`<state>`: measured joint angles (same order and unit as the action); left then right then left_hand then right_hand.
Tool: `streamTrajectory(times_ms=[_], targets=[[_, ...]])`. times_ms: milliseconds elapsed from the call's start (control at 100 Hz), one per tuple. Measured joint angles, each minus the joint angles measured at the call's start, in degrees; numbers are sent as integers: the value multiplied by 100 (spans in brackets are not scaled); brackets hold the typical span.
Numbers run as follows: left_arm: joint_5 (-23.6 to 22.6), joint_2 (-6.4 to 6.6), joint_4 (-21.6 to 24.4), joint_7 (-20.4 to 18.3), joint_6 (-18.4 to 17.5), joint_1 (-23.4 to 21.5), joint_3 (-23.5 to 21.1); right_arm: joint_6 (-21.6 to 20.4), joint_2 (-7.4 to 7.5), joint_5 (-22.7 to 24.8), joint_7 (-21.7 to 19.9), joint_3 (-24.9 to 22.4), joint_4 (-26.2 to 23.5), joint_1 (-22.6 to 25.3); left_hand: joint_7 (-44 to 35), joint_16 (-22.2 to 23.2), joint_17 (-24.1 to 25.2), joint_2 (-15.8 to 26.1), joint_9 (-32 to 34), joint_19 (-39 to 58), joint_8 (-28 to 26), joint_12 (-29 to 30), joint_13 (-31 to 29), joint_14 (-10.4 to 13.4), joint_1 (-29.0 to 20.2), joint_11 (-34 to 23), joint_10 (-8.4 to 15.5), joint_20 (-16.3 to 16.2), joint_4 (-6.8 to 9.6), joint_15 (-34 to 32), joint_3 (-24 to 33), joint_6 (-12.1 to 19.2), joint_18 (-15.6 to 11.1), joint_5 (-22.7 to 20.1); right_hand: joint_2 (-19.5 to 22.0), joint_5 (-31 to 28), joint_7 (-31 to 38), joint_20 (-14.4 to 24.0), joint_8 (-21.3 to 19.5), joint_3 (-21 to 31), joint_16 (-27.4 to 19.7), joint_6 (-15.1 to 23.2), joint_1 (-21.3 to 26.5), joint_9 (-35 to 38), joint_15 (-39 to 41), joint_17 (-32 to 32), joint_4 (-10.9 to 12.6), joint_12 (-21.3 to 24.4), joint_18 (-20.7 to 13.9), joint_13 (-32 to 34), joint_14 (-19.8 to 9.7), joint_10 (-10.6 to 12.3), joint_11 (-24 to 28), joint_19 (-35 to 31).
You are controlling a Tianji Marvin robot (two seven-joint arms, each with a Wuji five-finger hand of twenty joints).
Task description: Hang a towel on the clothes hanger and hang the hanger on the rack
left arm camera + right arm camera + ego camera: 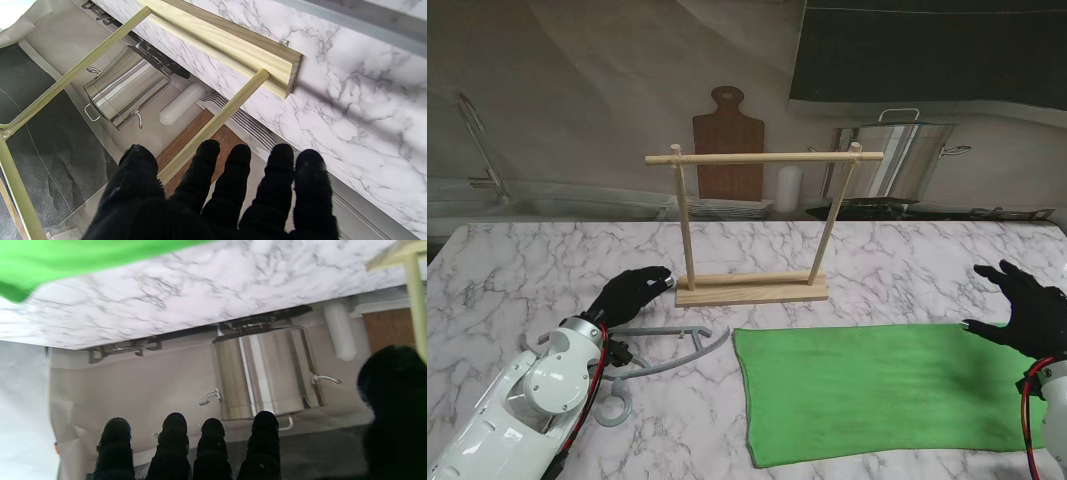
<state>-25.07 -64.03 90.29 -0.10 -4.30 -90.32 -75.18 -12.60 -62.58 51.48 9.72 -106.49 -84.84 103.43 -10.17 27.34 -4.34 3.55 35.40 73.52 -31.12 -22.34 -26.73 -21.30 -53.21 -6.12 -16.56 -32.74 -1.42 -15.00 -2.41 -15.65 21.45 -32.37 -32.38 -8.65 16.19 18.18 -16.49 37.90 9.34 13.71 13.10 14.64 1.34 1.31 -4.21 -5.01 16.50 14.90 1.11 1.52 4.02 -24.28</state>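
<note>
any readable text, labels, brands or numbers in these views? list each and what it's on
None. No legible words, labels, brands or numbers show in any of the three views.
Checked: wooden rack, green towel, grey hanger, steel pot, cutting board, the robot's white left arm. All appear unmarked; the right wrist view is blurred.

Past the far edge of the marble table (547, 260) in front of me, a brown wooden cutting board (727, 140) stands upright against the wall. Just right of it stands a small white cylinder (789, 188), and further right a large steel stockpot (907, 155) with side handles. A dark panel (927, 50) fills the wall's upper right corner.
</note>
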Motion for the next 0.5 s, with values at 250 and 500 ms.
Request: streamTrajectory(times_ms=[250, 500], targets=[[-12, 6, -9, -14, 4, 13, 19, 485, 57, 349, 247, -115, 404, -12, 0, 0, 0, 0, 0, 0, 0, 0, 0, 0, 0, 0, 0, 0, 0, 0, 0, 0, 0, 0, -100, 2, -151, -73, 1, 53, -295, 44, 5, -72, -34, 4, -1, 25, -2, -204, 14, -7, -62, 366], [-8, 7, -8, -28, 61, 27, 47, 847, 58, 345, 302, -176, 621, 12, 0, 0, 0, 0, 0, 0, 0, 0, 0, 0, 0, 0, 0, 0, 0, 0, 0, 0, 0, 0, -73, -30, 3, -72, -336, 48, -313, 63, 313, -72, -34, 4, -2, 26, -3, -205, 14, -22, -62, 523]])
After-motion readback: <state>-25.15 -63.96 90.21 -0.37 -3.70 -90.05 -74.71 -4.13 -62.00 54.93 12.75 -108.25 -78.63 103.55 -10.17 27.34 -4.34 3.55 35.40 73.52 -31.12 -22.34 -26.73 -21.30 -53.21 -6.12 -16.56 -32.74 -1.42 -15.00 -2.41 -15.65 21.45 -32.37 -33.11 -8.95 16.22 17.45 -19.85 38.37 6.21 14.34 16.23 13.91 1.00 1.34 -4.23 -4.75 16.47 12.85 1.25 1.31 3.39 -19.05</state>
